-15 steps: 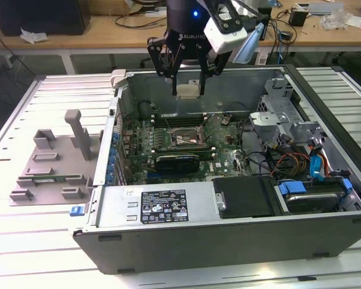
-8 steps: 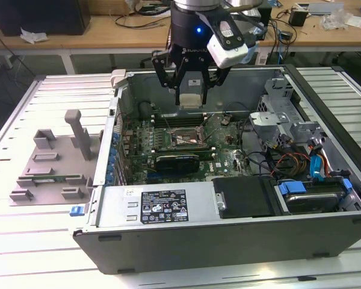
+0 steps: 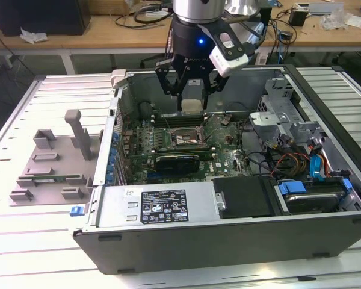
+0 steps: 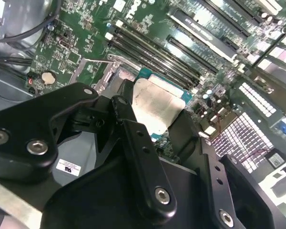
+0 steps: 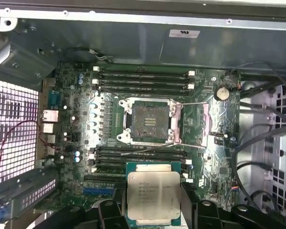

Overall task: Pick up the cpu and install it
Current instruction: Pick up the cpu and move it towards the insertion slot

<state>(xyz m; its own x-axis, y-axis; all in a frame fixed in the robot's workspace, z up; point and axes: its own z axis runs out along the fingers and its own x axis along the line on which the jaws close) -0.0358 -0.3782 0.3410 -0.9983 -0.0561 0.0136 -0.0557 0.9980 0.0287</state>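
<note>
Workbenches strewn with cables (image 3: 150, 15) run across the back of the room, and in front of them a white slatted table (image 3: 24, 253) carries everything. At the exterior view's left a grey plastic fixture (image 3: 54, 159) lies flat on the table, with a thin green memory module in its holders. Just beside it is an open computer case (image 3: 228, 241) on its side, motherboard up. Over the middle of the board hangs the claw (image 3: 191, 99), fingers pressed in on the cpu (image 3: 192, 107), which it pinches by two opposite edges. The chip is held flat, metal top upward, clear of the board. Below it, nearer the camera, is the socket (image 3: 182, 137), and nearer again a long black expansion card (image 3: 177, 161). In the first wrist view the cpu (image 5: 153, 193) sits between the black fingers (image 5: 109, 212), apart from the socket (image 5: 150, 119), whose dark contact field lies bare with its thin wire lever alongside. The second wrist view shows the cpu (image 4: 155, 107) gripped, with memory slots (image 4: 152, 50) beyond it. Toward the exterior view's right are loose cables and a drive bay with blue tabs (image 3: 307, 192). By my reading the pick is done and the step in hand is the carry to the socket. Seating would call for the chip to be square over the opening, correctly turned, level, and let down gently.
</note>
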